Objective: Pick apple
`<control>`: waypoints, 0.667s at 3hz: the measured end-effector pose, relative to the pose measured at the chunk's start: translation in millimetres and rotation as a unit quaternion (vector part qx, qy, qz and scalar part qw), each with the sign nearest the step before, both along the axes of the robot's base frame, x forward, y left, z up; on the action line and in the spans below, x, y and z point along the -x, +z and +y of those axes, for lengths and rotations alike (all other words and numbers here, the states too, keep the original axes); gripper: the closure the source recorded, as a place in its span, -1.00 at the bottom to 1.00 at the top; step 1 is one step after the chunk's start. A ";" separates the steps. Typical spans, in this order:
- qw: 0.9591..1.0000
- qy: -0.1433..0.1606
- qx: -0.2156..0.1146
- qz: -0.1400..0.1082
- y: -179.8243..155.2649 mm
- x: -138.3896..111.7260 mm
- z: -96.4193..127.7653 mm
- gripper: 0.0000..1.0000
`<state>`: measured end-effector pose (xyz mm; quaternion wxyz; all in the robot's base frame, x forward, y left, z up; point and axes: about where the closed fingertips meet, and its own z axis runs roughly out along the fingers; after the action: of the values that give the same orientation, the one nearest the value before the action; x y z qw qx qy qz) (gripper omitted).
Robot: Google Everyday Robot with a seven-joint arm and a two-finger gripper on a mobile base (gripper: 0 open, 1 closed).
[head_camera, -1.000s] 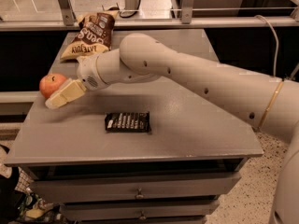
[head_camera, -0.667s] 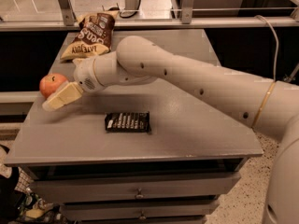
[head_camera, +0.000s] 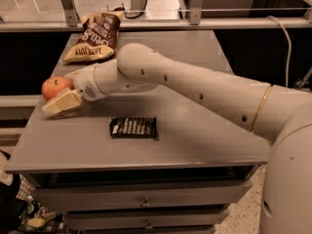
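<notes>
The red-orange apple (head_camera: 56, 86) is at the left edge of the grey table (head_camera: 195, 140). My gripper (head_camera: 54, 95) reaches in from the right and sits around it. The pale near finger (head_camera: 61, 104) lies against the apple's front underside, and the other finger is mostly hidden behind the apple. The fingers are still wide open and only starting to close on the apple. My white arm (head_camera: 195, 89) stretches across the table from the right.
A dark flat snack bar packet (head_camera: 133, 127) lies in the middle front of the table. A brown chip bag (head_camera: 96, 38) lies at the back left. Metal rails and a dark gap run behind the table; drawers (head_camera: 146, 201) are below its front edge.
The arm has shifted a little to the left, and the near finger has slid further along under the apple. The apple has stayed in the same place.
</notes>
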<state>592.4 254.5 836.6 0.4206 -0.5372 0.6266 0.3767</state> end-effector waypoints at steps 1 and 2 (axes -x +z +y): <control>1.000 0.001 0.000 0.000 0.6 1.3 1.6 -0.06; 1.000 0.004 0.000 0.000 0.3 3.1 4.2 0.55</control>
<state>589.3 258.7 836.8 0.4191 -0.5396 0.6244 0.3785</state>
